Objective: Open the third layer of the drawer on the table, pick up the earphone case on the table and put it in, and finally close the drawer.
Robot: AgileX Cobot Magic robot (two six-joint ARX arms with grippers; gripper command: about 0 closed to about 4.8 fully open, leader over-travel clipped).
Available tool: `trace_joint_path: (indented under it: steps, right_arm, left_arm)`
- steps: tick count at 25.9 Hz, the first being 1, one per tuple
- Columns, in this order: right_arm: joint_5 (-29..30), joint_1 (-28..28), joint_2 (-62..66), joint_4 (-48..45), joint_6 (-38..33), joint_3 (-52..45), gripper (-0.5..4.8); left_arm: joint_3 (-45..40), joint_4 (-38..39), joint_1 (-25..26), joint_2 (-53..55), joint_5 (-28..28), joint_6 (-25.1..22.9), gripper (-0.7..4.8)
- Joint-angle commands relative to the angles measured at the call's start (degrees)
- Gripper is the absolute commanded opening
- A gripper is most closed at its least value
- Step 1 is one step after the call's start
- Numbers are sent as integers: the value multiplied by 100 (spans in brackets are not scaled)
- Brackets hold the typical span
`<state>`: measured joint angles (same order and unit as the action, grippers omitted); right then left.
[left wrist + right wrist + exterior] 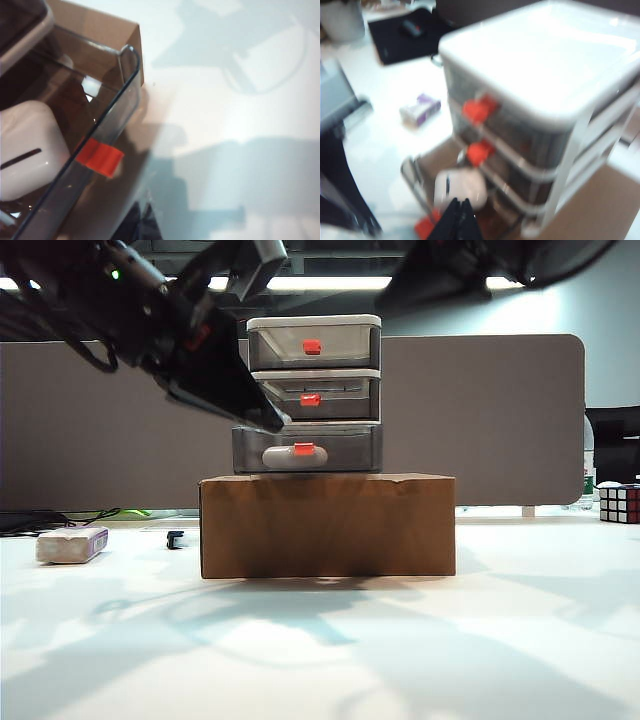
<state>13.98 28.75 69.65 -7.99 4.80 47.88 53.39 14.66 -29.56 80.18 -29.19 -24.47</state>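
Earphone case lying inside the pulled-out third layer, long axis parallel to its front. Left hand pressed together, empty, just outside the red-orange handle, nearer for pushing shut. Right hand together, hovering above.

The exterior view faces the drawer front-on at table level; both wrist views look down closely into its third layer, shared by all.
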Motion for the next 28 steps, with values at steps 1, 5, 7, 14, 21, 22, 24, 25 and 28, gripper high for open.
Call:
trace_joint_path:
  steps: [1,5,7,14,21,22,24,25,28]
  right_arm:
    - [7,7,61,-264,22,321,-6]
    - [9,4,616,-236,149,1200,-6]
    - [11,4,1025,-203,175,1663,-6]
    - [-273,2,2420,-140,280,2975,-6]
    - [-813,0,2957,382,280,3263,-6]
    - [-813,0,2959,490,280,3265,-6]
    - [-813,0,2983,621,284,3263,-6]
    - [-811,0,2983,664,282,3263,-6]
    - [-811,0,2983,776,282,3265,-6]
  left_arm:
    - [4,-376,2,160,28,-57,-6]
    - [7,-909,2,448,262,-48,-6]
    - [7,-964,2,553,262,-42,-6]
    - [4,-1224,2,713,367,-37,-6]
    - [4,-1609,2,737,767,11,-6]
    - [4,-1668,2,743,811,15,-6]
    - [4,-1886,2,791,1054,92,-6]
    - [4,-2000,2,820,1082,114,-6]
    - [7,-2341,2,964,1257,149,-6]
